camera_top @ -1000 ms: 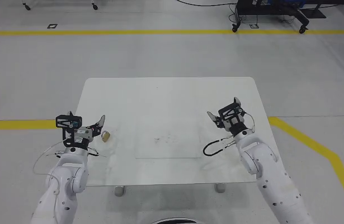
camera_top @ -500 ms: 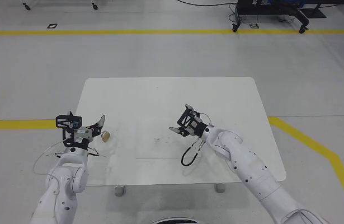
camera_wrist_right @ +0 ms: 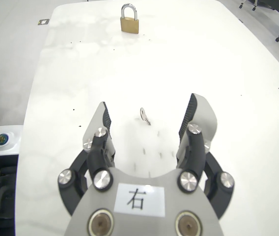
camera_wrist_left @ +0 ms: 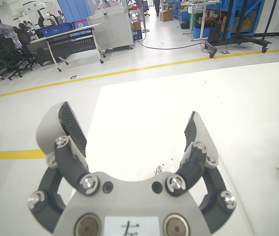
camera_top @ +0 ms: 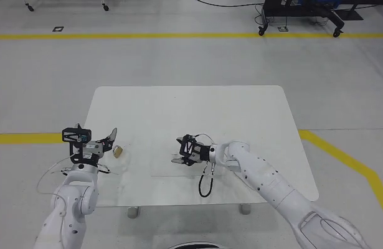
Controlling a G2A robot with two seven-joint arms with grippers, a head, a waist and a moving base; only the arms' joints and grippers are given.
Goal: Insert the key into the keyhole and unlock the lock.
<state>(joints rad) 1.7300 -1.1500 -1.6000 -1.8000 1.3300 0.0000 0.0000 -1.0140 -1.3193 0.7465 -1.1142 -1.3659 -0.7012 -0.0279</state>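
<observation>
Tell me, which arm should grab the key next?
Right, probably: the open right pincer points at the key lying just ahead on the table. The left pincer is beside the padlock, farther from the key.

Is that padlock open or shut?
Shut: both shackle legs sit in the padlock body; the key lies apart on the table.

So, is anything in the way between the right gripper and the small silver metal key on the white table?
Nothing visible does. The small silver metal key lies on the bare white table, just ahead of the open right gripper.
</observation>
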